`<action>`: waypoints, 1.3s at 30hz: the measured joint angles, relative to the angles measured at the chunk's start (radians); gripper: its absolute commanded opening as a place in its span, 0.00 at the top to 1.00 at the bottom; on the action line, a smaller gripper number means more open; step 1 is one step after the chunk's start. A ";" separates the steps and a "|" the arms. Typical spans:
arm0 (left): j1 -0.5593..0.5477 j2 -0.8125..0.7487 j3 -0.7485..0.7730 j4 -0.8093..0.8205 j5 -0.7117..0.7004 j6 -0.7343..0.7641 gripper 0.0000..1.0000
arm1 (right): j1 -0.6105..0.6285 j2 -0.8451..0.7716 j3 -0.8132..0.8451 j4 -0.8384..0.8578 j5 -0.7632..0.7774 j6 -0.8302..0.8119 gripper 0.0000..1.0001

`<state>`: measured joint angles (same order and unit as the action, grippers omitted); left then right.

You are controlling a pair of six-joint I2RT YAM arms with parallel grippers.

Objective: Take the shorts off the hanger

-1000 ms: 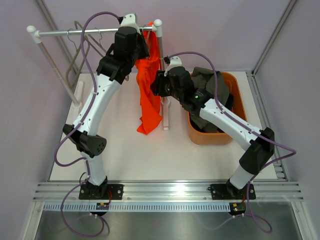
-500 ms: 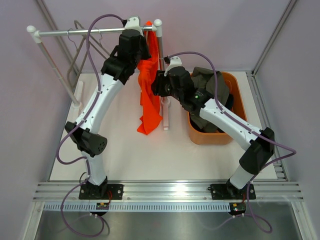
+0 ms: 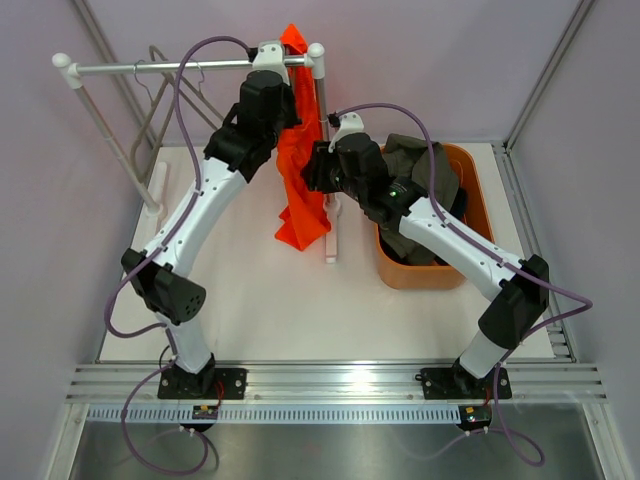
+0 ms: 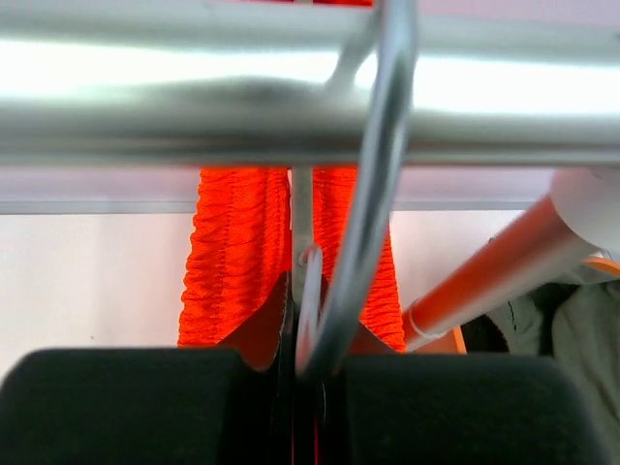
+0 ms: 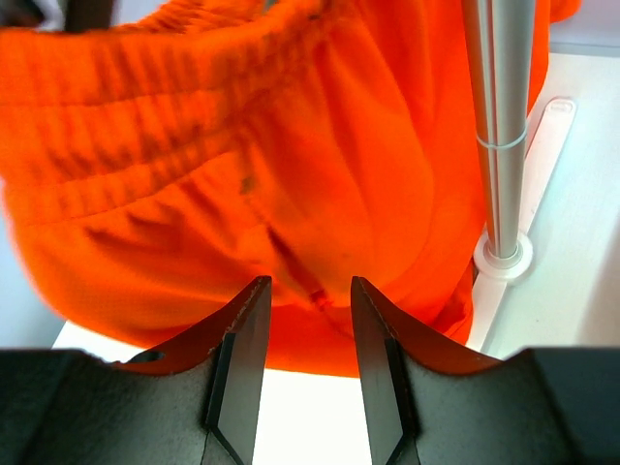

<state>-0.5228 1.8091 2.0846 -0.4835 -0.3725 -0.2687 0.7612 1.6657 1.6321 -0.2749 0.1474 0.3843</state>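
Observation:
The bright orange shorts [image 3: 300,185] hang from a wire hanger [image 4: 373,194] at the right end of the rack's rail [image 3: 150,67]. My left gripper [image 3: 288,82] is raised at the rail and shut on the hanger's wire [image 4: 310,358]; the shorts' waistband [image 4: 232,262] hangs just below. My right gripper [image 3: 314,172] is open beside the shorts, and the orange cloth [image 5: 291,165] fills its view, just beyond the jaws [image 5: 308,291]. The olive-grey shorts [image 3: 410,160] lie in the orange bin [image 3: 478,190], over dark cloth [image 3: 452,205] that could be the navy pair.
The rack's right upright pole [image 5: 499,126] stands on its white foot [image 3: 331,250], close beside the shorts and my right gripper. Empty wire hangers [image 3: 165,85] hang at the rail's left. Purple walls enclose the white table.
My left gripper has moved down a little with the hanger. The orange shorts shifted too, their hem higher in the top view. The right arm has not moved.

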 measured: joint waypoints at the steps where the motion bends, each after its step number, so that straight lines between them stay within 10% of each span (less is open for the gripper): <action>1: 0.000 -0.006 0.000 -0.003 -0.002 0.007 1.00 | 0.000 0.000 0.000 0.000 0.001 -0.001 0.53; 9: -0.003 -0.037 0.196 -0.217 -0.001 0.077 1.00 | 0.000 -0.003 0.000 -0.011 0.025 -0.023 0.53; 26: 0.000 -0.076 0.088 -0.553 0.164 0.089 1.00 | 0.000 -0.055 0.000 -0.070 0.064 -0.079 0.52; 39: -0.004 -0.441 -0.343 -0.551 0.335 0.067 1.00 | 0.000 -0.082 0.025 -0.087 0.102 -0.133 0.50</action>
<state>-0.5266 1.3678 1.7416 -1.0344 -0.0380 -0.2020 0.7612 1.5841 1.6569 -0.3618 0.2493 0.2512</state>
